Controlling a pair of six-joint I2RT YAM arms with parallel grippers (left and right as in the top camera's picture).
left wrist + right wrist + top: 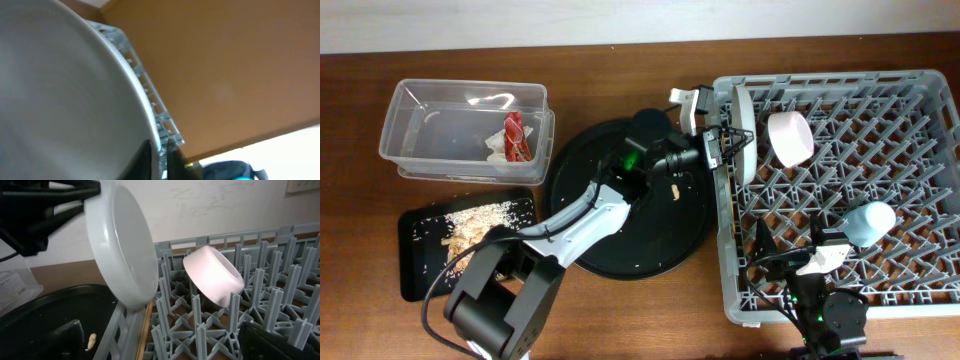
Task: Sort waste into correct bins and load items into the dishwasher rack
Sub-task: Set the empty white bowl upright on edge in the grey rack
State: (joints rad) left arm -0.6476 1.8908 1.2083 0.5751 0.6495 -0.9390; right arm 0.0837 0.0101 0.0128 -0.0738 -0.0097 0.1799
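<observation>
Plate is held on edge, rim pinched by the left tool, at the dishwasher rack's left wall near the bench's far edge. Open peg rows are seen rightward.

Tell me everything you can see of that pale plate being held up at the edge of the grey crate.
The plate is round, shallow and glossy, pale grey-white, ceramic or hard plastic by its look, with a low raised rim and no visible food on it. It stands on edge, slightly tilted, over the left wall of the dishwasher rack, its lower edge down at that wall. The black jaws of the left arm clamp its rim. Whether it already rests on the rack cannot be told.
</observation>
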